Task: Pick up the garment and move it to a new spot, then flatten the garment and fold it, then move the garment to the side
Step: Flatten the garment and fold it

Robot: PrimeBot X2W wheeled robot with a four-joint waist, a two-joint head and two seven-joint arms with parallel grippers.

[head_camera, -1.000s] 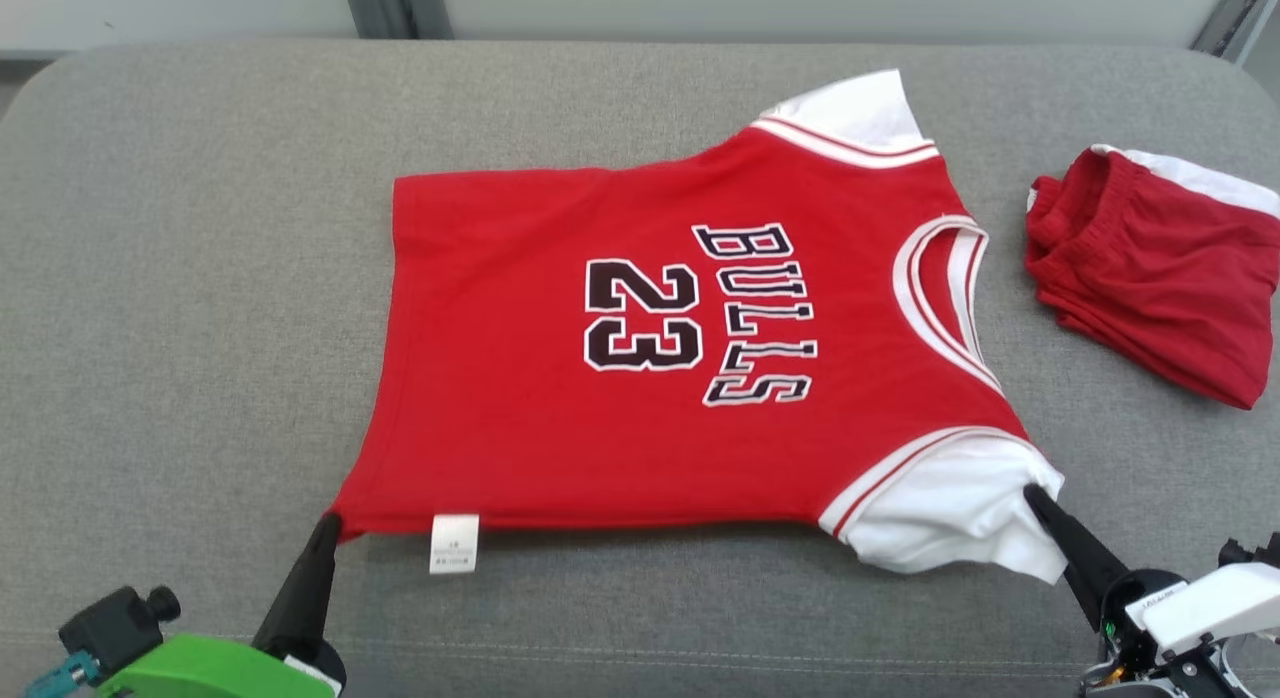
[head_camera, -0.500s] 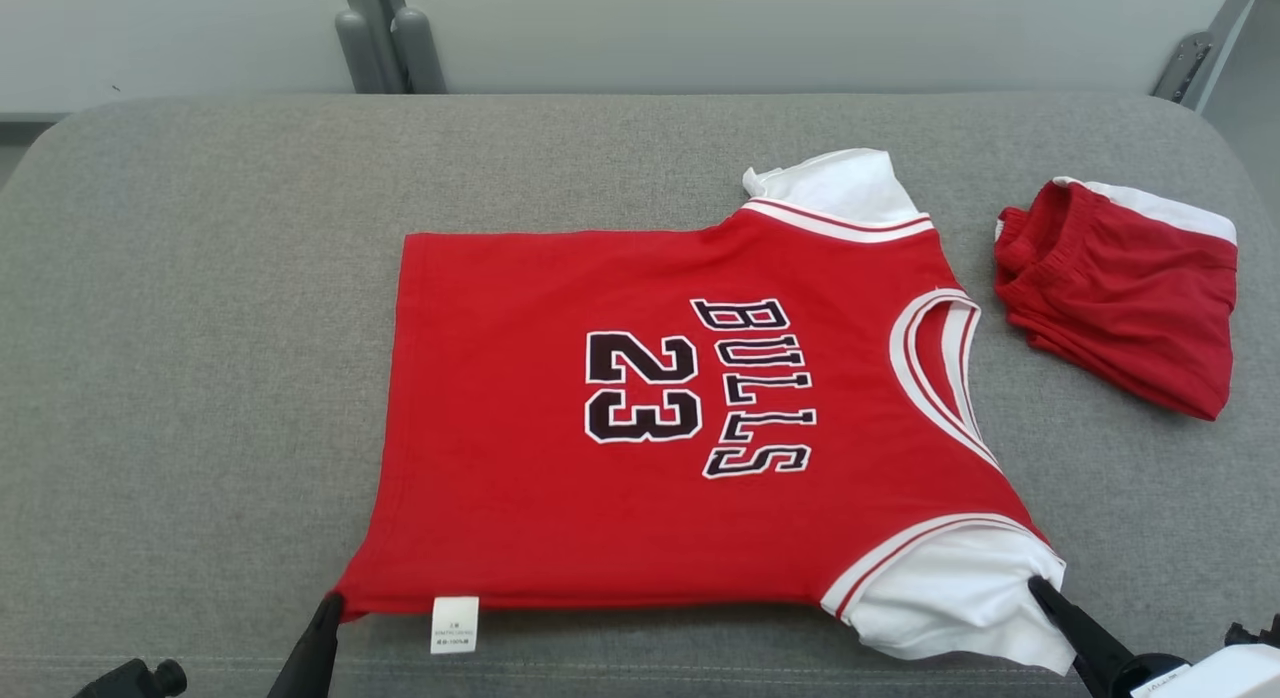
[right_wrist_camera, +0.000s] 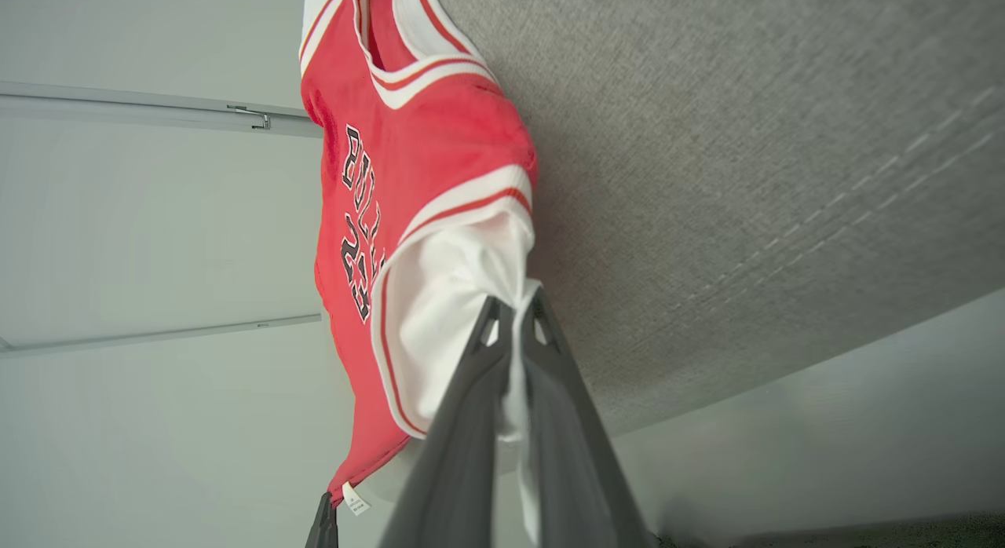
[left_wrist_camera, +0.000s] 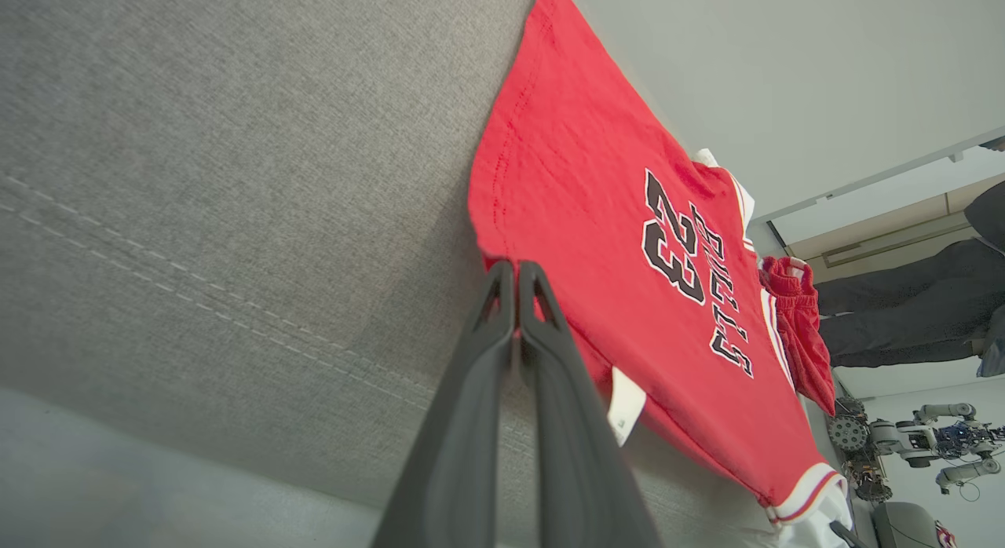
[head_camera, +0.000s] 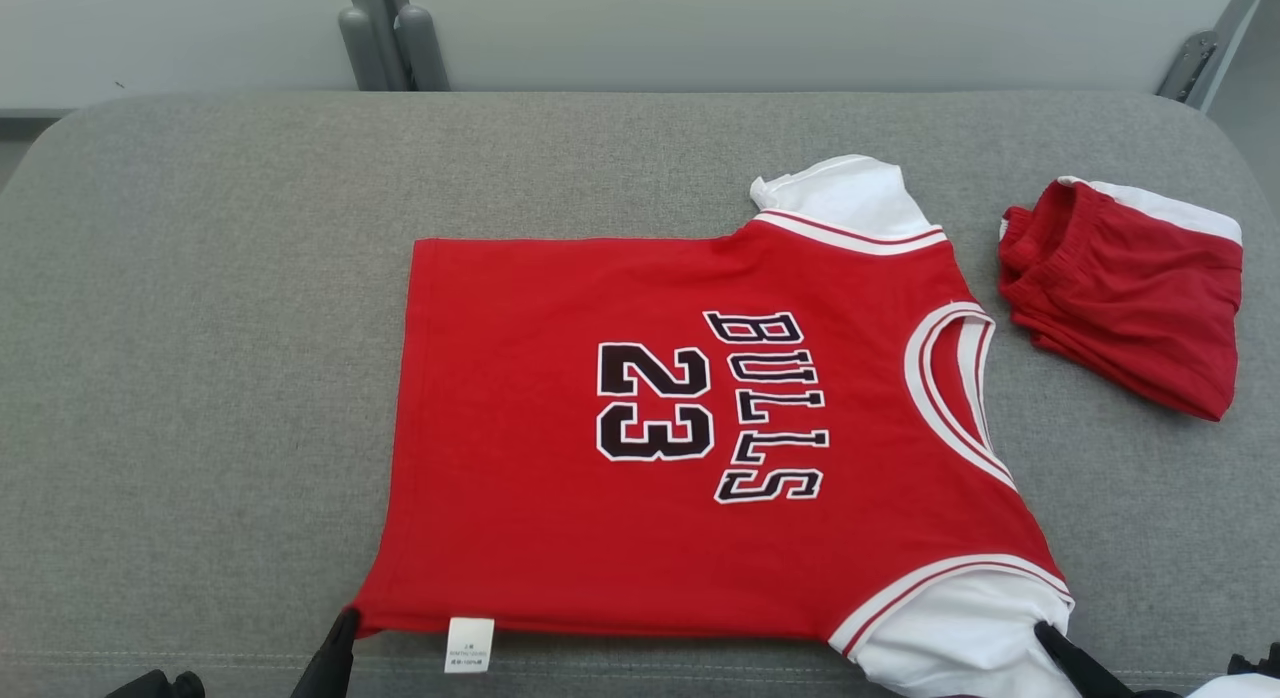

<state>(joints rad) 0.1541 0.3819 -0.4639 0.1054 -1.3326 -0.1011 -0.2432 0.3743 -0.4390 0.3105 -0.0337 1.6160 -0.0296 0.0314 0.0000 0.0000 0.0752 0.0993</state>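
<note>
— How will that shirt handle?
— Light, soft and limp, I'd judge. The red Bulls 23 jersey (head_camera: 680, 428) lies flat on the grey cushion (head_camera: 200, 328), collar to the right. My left fingers (left_wrist_camera: 483, 352) pinch its near left hem corner. My right fingers (right_wrist_camera: 471, 391) pinch the near white sleeve. Corners hold best, otherwise it sags.

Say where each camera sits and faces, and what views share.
Head view: from the head, down onto a red number-23 jersey with white sleeves on a grey fabric cushion; left gripper and right gripper tips at bottom.
Left wrist view: from that wrist, along its shut fingers, pinching the jersey's hem corner.
Right wrist view: from that wrist, along its shut fingers, clamping a white sleeve.
Shared: the jersey in all; folded red shorts in head and left wrist views.
</note>
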